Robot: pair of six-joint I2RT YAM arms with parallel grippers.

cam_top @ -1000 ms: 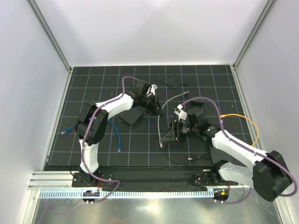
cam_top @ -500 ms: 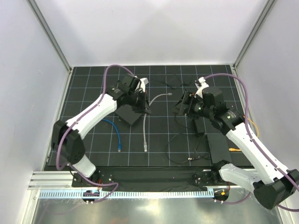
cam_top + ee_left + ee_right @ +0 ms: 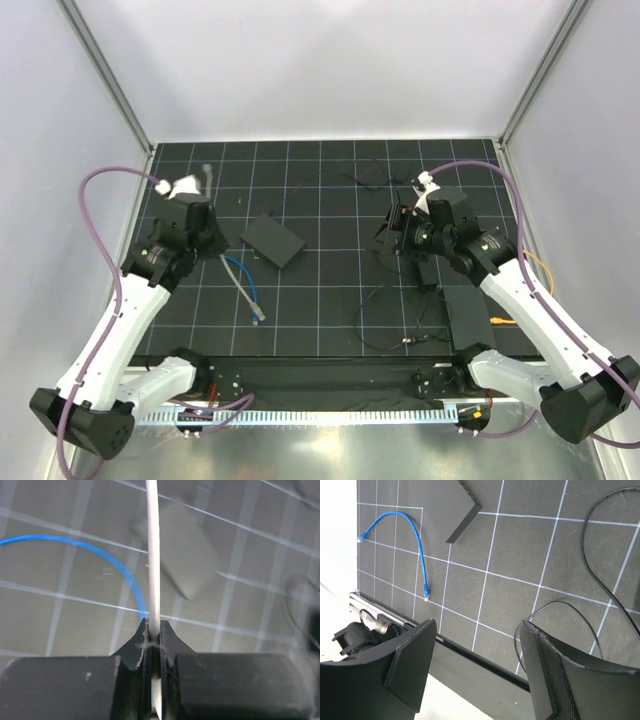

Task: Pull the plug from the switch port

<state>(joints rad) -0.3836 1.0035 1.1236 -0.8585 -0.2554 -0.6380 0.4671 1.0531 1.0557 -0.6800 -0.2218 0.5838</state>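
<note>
The white cable point(image 3: 153, 550) runs straight out from the left gripper point(image 3: 154, 629). Its long axis lies in line with the fingers and runs front to back, left of the switch point(image 3: 272, 240), which shows only as a grey blur in the left wrist view. The left jaws are pinched narrow on the cable, which fills the slit between them. The plug itself cannot be made out in the wrist view. The cable's far end leaves the top of the wrist view, and from above the cable can be traced to its plug. A blue cable point(image 3: 124, 574) arcs on the mat point(image 3: 300, 290) behind it. The right gripper point(image 3: 476, 630) stands wide, holding nothing, to the right of the switch.
</note>
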